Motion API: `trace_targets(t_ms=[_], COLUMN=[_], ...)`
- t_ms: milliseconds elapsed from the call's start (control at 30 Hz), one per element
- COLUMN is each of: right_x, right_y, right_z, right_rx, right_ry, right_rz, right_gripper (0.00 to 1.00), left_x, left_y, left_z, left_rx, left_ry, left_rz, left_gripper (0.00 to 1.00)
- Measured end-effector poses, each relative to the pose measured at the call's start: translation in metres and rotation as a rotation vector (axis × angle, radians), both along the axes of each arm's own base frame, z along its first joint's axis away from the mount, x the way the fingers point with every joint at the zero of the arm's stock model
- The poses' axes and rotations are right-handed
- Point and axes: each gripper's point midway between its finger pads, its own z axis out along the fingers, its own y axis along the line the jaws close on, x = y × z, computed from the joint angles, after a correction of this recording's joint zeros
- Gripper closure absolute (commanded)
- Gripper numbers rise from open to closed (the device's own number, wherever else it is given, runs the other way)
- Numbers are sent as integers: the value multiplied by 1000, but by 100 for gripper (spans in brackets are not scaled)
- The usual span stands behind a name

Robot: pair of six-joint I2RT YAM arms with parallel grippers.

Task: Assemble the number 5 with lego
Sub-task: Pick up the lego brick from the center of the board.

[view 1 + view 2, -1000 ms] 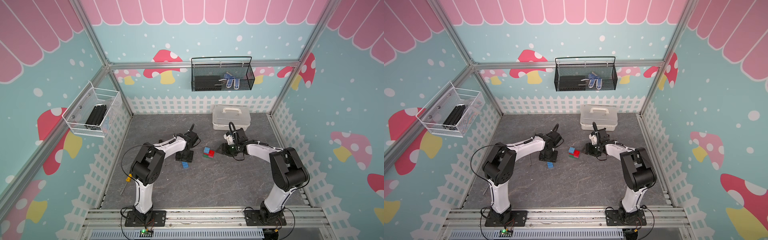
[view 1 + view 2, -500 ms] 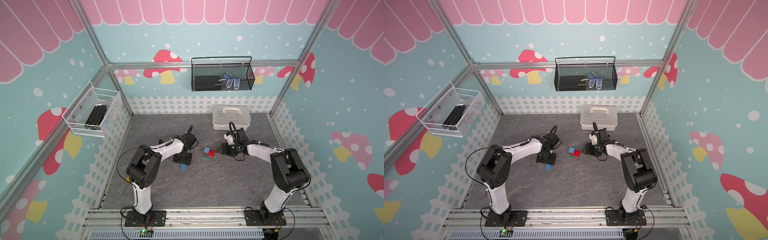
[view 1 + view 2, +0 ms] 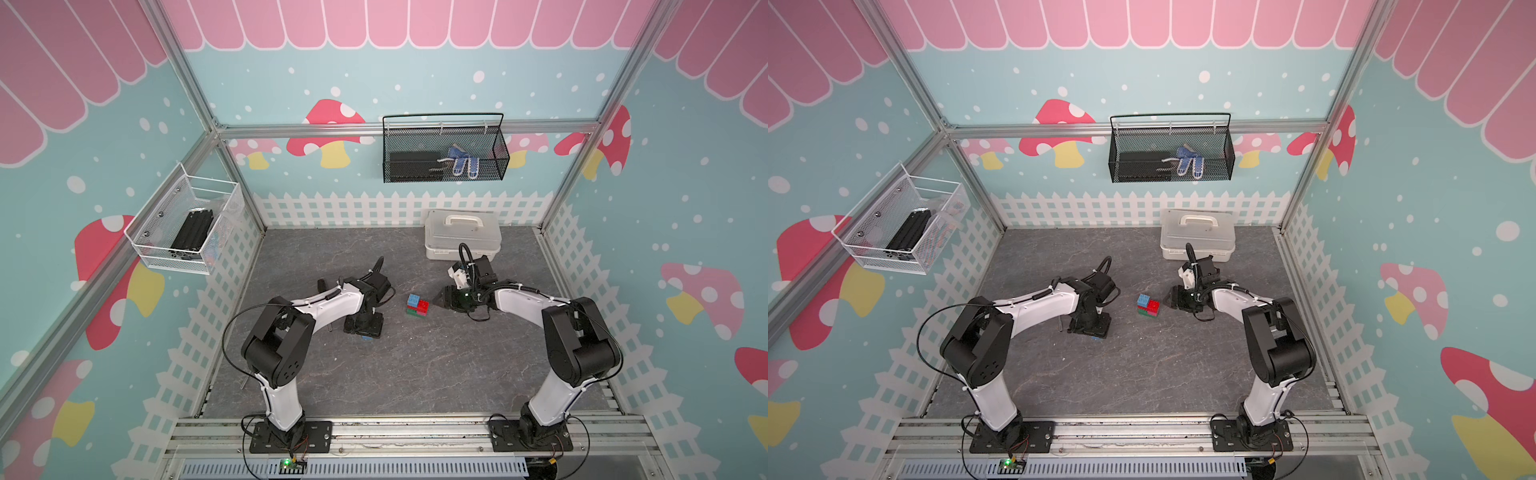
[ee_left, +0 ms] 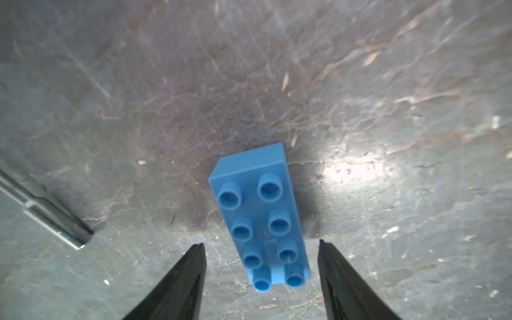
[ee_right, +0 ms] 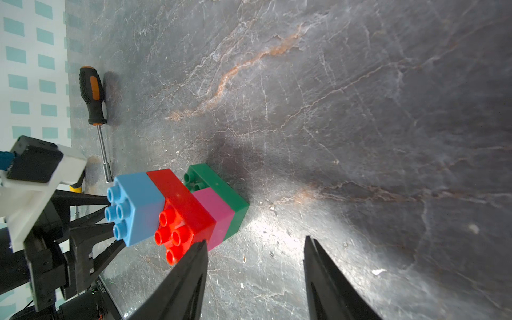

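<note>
Left end effector (image 4: 260, 243): spread, straddling the near end of the long blue brick (image 4: 259, 219), which lies flat on the counter (image 4: 388, 83) — no contact.
Right end effector (image 5: 255, 240): spread, empty, beside the unfinished number 5 (image 5: 177, 205).
Grip advice: centre the brick first, then pinch its long sides squarely — studs up.

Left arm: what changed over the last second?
The left gripper slid nearer the front of the table, over the long blue brick. Its open jaws now straddle the brick, which lies flat, without touching it. Right gripper and the four-brick stack stayed put.
</note>
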Motion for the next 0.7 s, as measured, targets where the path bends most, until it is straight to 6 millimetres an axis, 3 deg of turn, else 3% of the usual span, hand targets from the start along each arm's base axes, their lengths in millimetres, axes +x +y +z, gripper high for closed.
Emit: trace_targets(t_ms=[200,700], right_x=[0,-7], right_y=[0,-2], right_z=[0,4], right_rx=[0,3], right_ry=[2,-1], right_rz=[0,2], right_gripper=[42,42], left_x=[-6,8], left_y=[2,-7], left_z=[-6,3], left_rx=[-7,-53], left_ry=[4,-74], left_rz=[22,-33], left_gripper=[48,50])
